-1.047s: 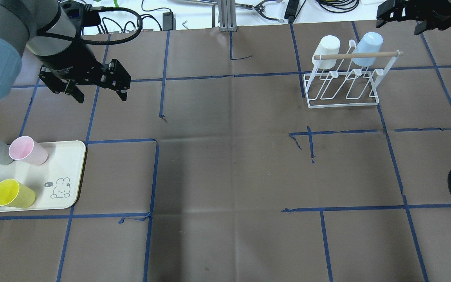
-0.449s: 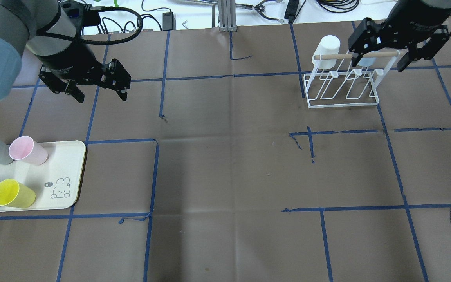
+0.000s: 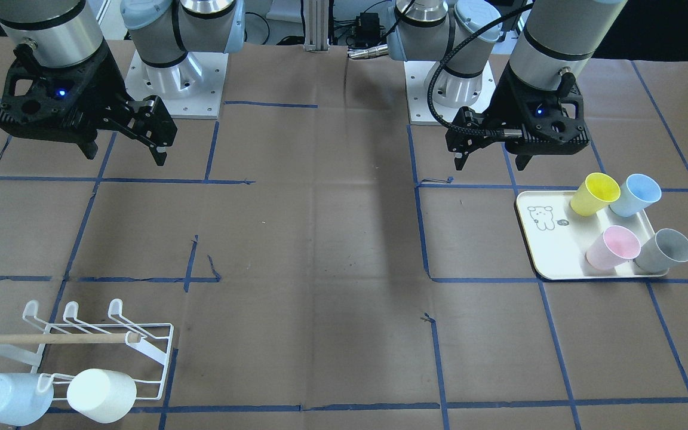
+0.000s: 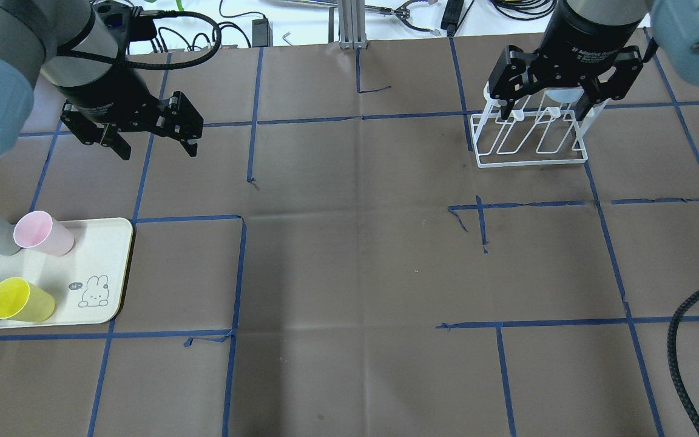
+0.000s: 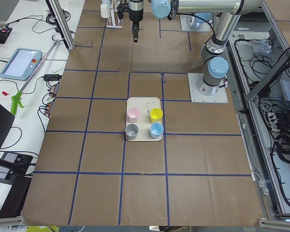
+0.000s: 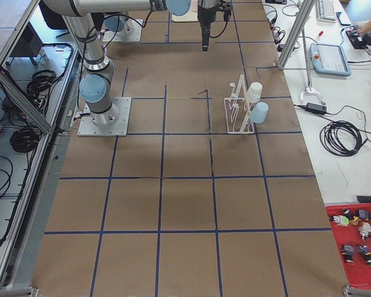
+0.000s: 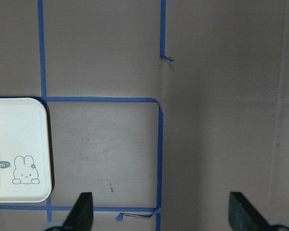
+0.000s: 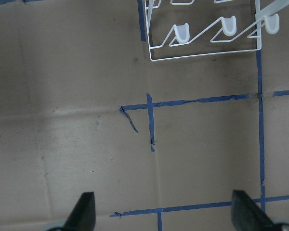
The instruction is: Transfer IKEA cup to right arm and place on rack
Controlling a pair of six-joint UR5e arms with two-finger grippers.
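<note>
Overhead exterior view: my worktop [image 4: 349,261] is covered in creased brown paper, marked into large squares by blue tape, some strips torn or curling. Past its far edge lies a white surface strewn with black cables, with an aluminium post [image 4: 351,24] standing at the middle.

My left gripper [image 4: 157,152] hangs above the worktop with its jaws spread and nothing between them. The cream tray [image 3: 550,257], printed with a small rabbit, lies near it. On the tray stand four upright cups: the yellow cup [image 3: 595,194], the blue cup [image 3: 635,195], the pink cup [image 3: 614,248] and the grey cup [image 3: 665,251].

My right gripper [image 3: 126,156] is also spread wide and empty. From overhead it covers the top of the white wire rack [image 4: 531,162], but the front-facing view shows it raised and well apart from the rack. My right wrist camera shows the rack's base edge and several of its bent wire prongs at the top of its frame. On the rack's outer prongs sit a pale blue cup [image 3: 3,397] and a white cup [image 3: 102,394], mouths inward, with the wooden dowel [image 3: 51,339] running across above.

Both arms rise from white mounting plates [image 3: 177,77] bolted at the worktop's edge. The side views show a teach pendant [image 5: 20,63] on a white bench, coiled cables on the floor beside the aluminium frame, and a red bin [image 6: 358,244] of small parts.
</note>
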